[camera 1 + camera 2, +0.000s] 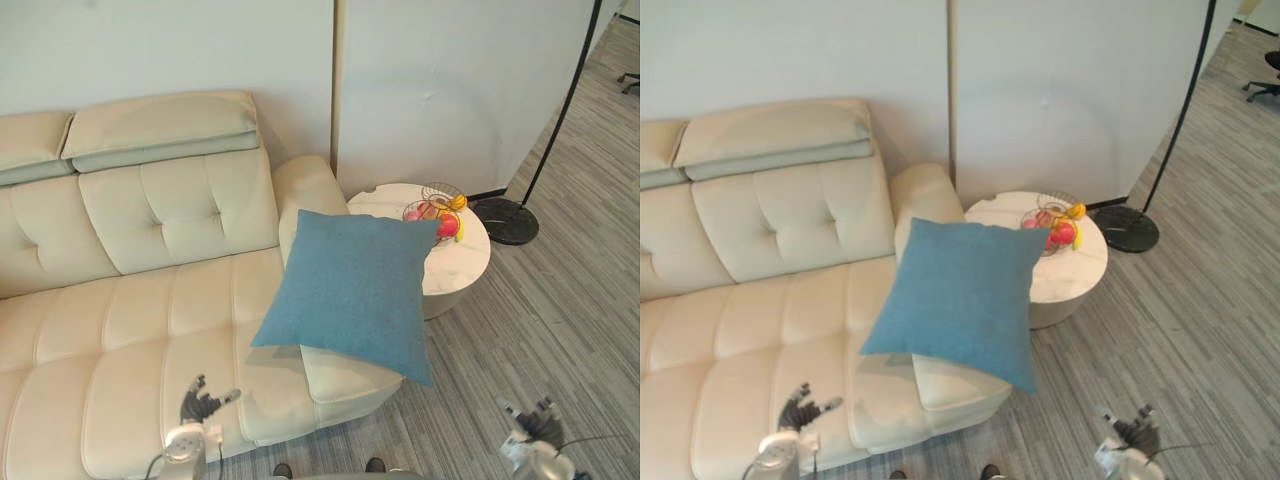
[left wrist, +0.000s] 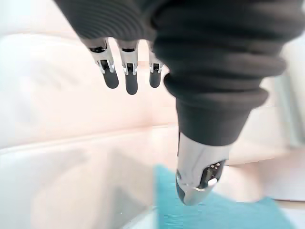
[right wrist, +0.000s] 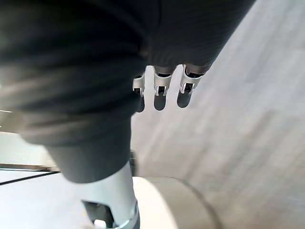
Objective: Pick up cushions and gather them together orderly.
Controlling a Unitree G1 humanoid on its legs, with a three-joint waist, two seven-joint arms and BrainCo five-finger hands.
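From my remote station, the blue cushion lies tilted across the armrest of the cream sofa, its lower corner hanging past the seat's end above the floor. My left hand hovers low over the seat's front edge, fingers straight and empty; my right hand hangs over the floor, well apart from the cushion, likewise relaxed and holding nothing. The main risk, as I judge it, is a clumsy first touch: a push from the left hand alone could tip the cushion off the armrest and onto the floor. Its upper corner sits near the fruit basket on the round table, so a wide swing while lifting might sweep the fruit off. A one-sided pinch on soft cloth may also let the cushion sag and slip.
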